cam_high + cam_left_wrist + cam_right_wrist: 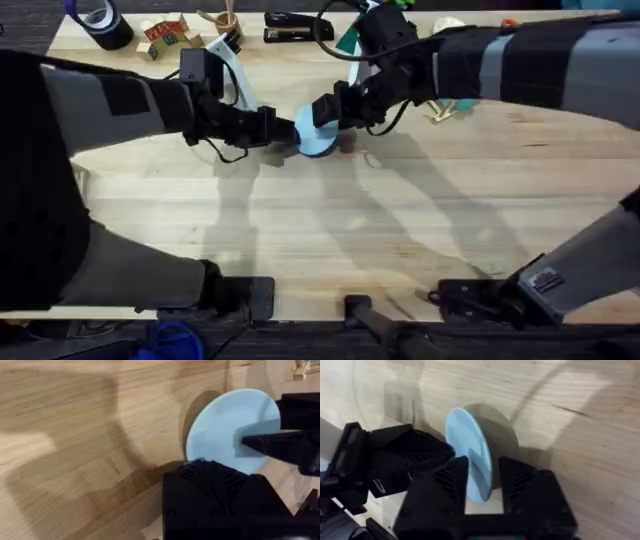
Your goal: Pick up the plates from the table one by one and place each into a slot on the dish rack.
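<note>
A pale sky-blue plate (318, 137) is tilted up on edge over the middle of the table (330, 230). My left gripper (287, 131) reaches in from the left and is shut on the plate's rim (454, 435). From the right, my right gripper (322, 110) straddles the same plate (225, 422), open, one finger (447, 485) on each side of it. A thin gap shows beside one finger. The light-wood dish rack (440, 108) peeks out from under the right arm at the back right, and its pegs (300, 369) show in the left wrist view.
Along the far edge stand a dark tape roll (105, 22), toy blocks (165, 38), a cup of sticks (225, 20), a black stapler (290, 25) and a teal piece (347, 40). The near half of the table is bare wood.
</note>
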